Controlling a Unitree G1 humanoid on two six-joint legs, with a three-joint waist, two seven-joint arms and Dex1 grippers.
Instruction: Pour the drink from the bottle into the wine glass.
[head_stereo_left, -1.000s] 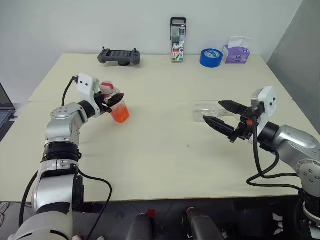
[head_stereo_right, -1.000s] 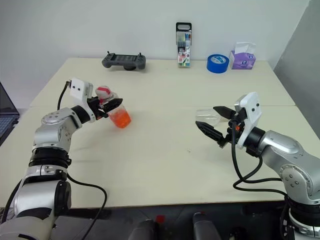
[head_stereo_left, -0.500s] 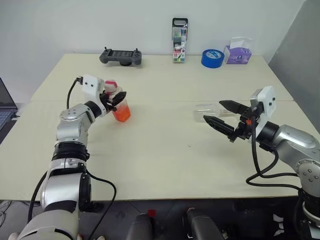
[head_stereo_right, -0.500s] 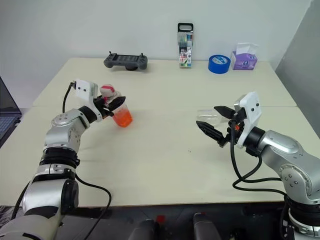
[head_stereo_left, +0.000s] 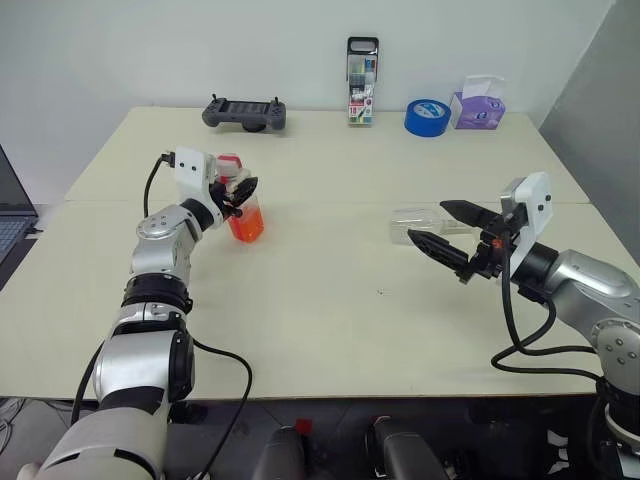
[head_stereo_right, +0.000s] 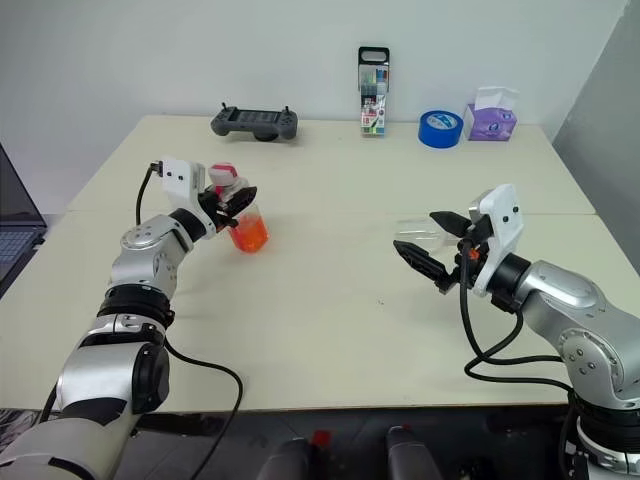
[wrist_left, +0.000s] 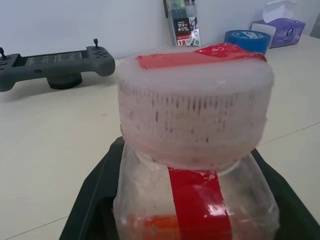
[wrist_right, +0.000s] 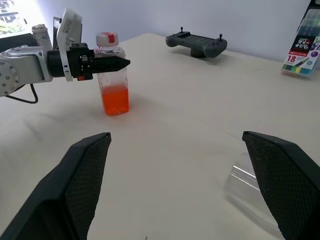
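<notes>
Pale and matt, the table (head_stereo_left: 330, 330) stands against a white wall, with a game controller (head_stereo_left: 244, 112), a marker pack (head_stereo_left: 361, 68), a blue tape roll (head_stereo_left: 425, 117) and a tissue box (head_stereo_left: 479, 103) ranged along its far edge. On the left half, nearer the far edge than the near one, the bottle (head_stereo_left: 243, 205) stands upright, cap on, the drink (wrist_right: 115, 100) filling roughly its lower half. Left gripper (head_stereo_left: 240, 191) is level with the bottle's shoulder, a black finger on either side just below the cap; whether the pads bear on the plastic or stand slightly off cannot be told. Right gripper (head_stereo_left: 446, 228) hangs over the right half with its fingers spread wide and nothing held; the wine glass (head_stereo_left: 413, 224) lies on its side just beyond the fingertips. Judgement: the step in hand is securing the bottle. The hold sits high on a smooth, squarish body, so the jaws should close squarely on the flat faces before any lift, else the bottle may twist. The cap is still fitted and the glass is not upright; both need correcting before pouring.
</notes>
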